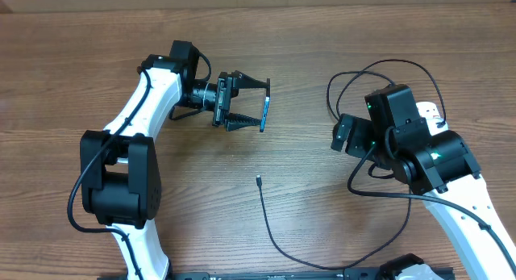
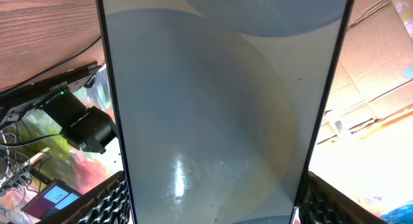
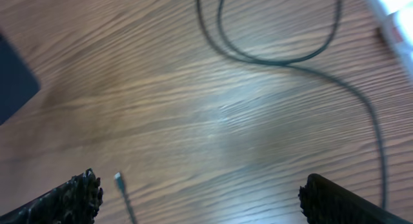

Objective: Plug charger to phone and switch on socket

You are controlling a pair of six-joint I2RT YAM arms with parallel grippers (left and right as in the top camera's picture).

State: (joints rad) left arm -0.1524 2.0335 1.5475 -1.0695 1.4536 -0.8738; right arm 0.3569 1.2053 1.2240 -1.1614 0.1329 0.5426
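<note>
The left gripper (image 1: 260,106) is clamped on the phone (image 1: 266,110) and holds it above the table (image 1: 81,70), around the middle of its width and nearer to the edge far from the arm bases. From overhead the phone is seen on its thin side, so it stands on edge and does not lie flat. In the left wrist view its light blue screen (image 2: 219,108) fills the middle of the picture, with one finger (image 2: 106,201) at each long side.

The right gripper (image 1: 343,135) is over the right half of the table, with its fingers (image 3: 74,195) wide apart and nothing between them.

The charger (image 1: 270,223) lies on the table. Its small connector (image 1: 258,181) rests free near the middle of the table, apart from both grippers. From there the cable curves toward the near edge and then goes up in loose loops around the right arm.

The socket (image 1: 430,112) shows only as a white part behind the right arm, near the right edge. Its switches I cannot see.
</note>
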